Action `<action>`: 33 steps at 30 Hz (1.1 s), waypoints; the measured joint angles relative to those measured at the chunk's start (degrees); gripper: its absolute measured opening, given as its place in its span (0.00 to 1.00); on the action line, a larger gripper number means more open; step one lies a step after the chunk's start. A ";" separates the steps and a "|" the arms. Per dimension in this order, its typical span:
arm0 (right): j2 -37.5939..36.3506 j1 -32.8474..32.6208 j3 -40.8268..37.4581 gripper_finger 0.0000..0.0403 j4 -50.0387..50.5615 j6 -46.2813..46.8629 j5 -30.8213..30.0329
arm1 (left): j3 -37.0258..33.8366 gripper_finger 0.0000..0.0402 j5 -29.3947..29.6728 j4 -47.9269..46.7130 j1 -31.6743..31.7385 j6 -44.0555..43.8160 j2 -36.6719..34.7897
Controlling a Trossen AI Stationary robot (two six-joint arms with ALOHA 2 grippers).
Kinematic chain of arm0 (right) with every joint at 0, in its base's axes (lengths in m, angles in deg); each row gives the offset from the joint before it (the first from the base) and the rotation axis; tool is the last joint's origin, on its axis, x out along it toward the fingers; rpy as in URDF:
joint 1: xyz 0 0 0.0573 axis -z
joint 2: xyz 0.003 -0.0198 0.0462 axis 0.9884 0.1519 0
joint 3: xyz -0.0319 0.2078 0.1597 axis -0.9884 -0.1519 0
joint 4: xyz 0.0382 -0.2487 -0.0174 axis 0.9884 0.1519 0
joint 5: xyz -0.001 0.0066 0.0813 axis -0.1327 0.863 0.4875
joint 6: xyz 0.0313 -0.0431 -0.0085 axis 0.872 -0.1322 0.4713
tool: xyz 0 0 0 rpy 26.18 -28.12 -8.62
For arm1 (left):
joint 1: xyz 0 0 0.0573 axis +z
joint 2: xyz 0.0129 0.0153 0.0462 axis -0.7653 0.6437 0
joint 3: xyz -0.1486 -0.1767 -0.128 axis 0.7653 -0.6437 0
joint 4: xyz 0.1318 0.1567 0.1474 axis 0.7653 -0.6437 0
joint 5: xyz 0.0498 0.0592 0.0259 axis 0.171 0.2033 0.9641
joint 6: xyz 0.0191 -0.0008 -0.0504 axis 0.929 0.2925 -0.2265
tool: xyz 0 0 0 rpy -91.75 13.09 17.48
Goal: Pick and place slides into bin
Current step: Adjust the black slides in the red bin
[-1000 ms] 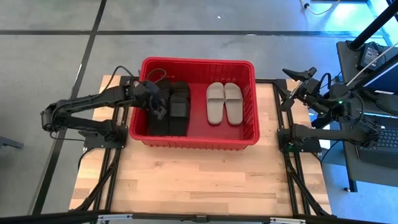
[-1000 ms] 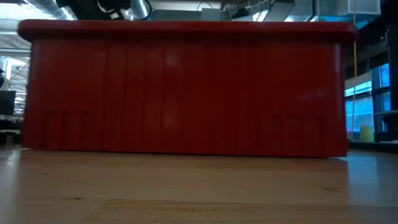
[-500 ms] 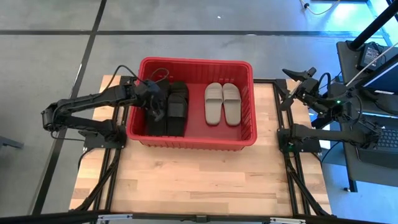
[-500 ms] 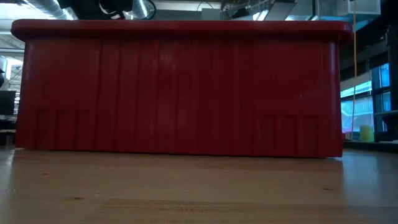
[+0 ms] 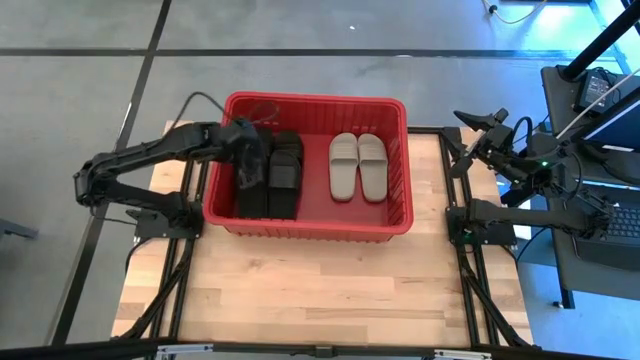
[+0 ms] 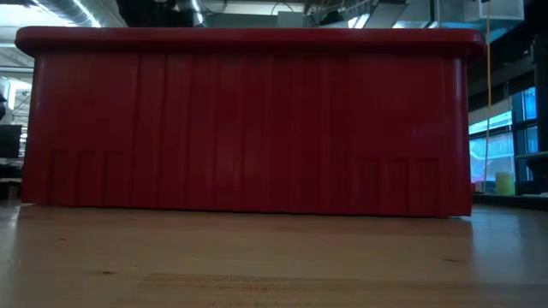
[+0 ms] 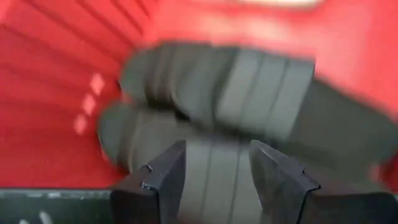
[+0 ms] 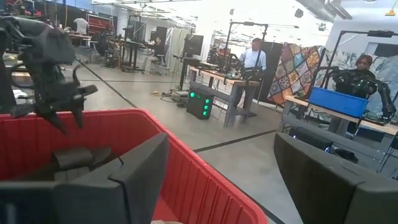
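The red bin (image 5: 310,98) stands at the table's far middle; it fills the low view (image 6: 248,120). Several black slides (image 5: 285,175) lie in its left half, and two beige slides (image 5: 358,165) lie side by side on its floor to the right. My left gripper (image 5: 247,165) is open and empty, just above the black slides (image 7: 249,81). It also shows above the bin in the right wrist view (image 8: 68,115). My right gripper (image 5: 470,120) is open and empty, beyond the bin's right side (image 8: 224,186).
Bare wooden table (image 5: 320,290) stretches from the bin to the near edge. The arm bases and black frame rails (image 5: 180,270) run along both sides of the table. People and workbenches (image 8: 252,59) show far off in the room.
The bin has slid a little toward the table's left edge with the slides inside it. My left gripper has gone up from the black slides.
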 joint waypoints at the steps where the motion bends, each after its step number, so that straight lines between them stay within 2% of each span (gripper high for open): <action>1: 0.00 0.00 0.00 0.73 0.01 -0.03 0.01 | 0.63 0.43 0.07 -2.99 -0.01 0.50 1.19; 6: 0.00 0.00 0.00 0.73 0.00 -0.07 0.04 | 2.59 0.43 0.69 -10.74 -0.01 3.06 7.52; 19: 0.02 0.00 0.00 0.73 0.00 0.00 0.07 | 2.70 0.43 -0.72 -9.96 -5.08 7.98 18.86; 24: 0.02 0.00 0.00 0.73 0.82 -0.02 0.07 | 2.77 0.43 -2.21 -8.18 -7.09 7.96 20.74; 30: 0.04 0.00 0.00 0.73 3.21 1.20 0.07 | 2.77 0.43 -8.21 -5.09 -8.35 7.96 21.12; 33: 0.02 0.00 0.00 0.73 3.32 1.68 0.07 | 2.77 0.43 -8.29 -5.08 -8.69 7.69 21.10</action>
